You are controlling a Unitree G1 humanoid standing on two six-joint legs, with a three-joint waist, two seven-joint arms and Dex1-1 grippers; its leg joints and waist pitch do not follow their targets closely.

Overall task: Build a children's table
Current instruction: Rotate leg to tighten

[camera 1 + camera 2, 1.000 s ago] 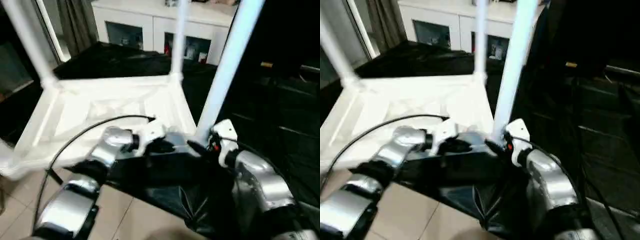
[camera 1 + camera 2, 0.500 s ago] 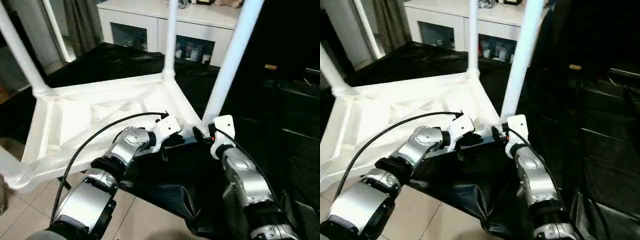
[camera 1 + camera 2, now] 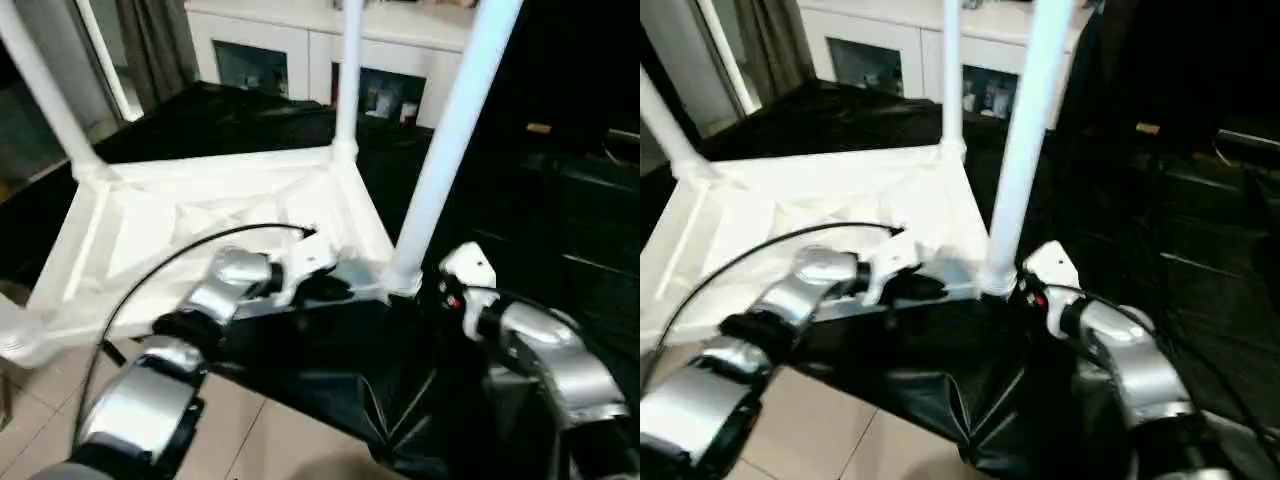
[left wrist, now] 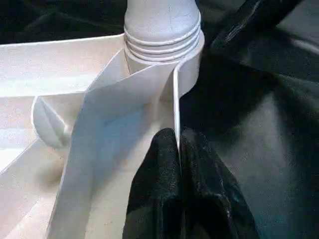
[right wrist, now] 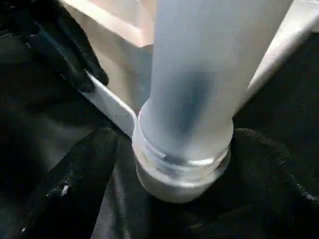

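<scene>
- The children's table is lying upside down on a surface draped in black sheeting, its ribbed underside facing up.
- Three legs are standing up from its corner sockets: a near leg, a far leg and one at the left corner. The fourth corner is cut off at the frame edge, so I cannot tell whether its leg is in.
- The left pincer is pinching the thin rim wall of the top right by the near leg's socket, its fingers pressed narrow around that plastic edge, apparently steadying the top.
- The right pincer is spreading wide around the base of the near leg; its black fingers are sitting on either side of the collar and seem clear of it, though the contact is hard to judge.
- A second ago this pincer was closer in on the leg's foot; now it is opening, and the arm has swung outward to the right.
- That suggests the near leg is already seated in its socket, and the right arm is opening to grip the same leg afresh.
- A white cabinet with glass doors is standing behind.
</scene>
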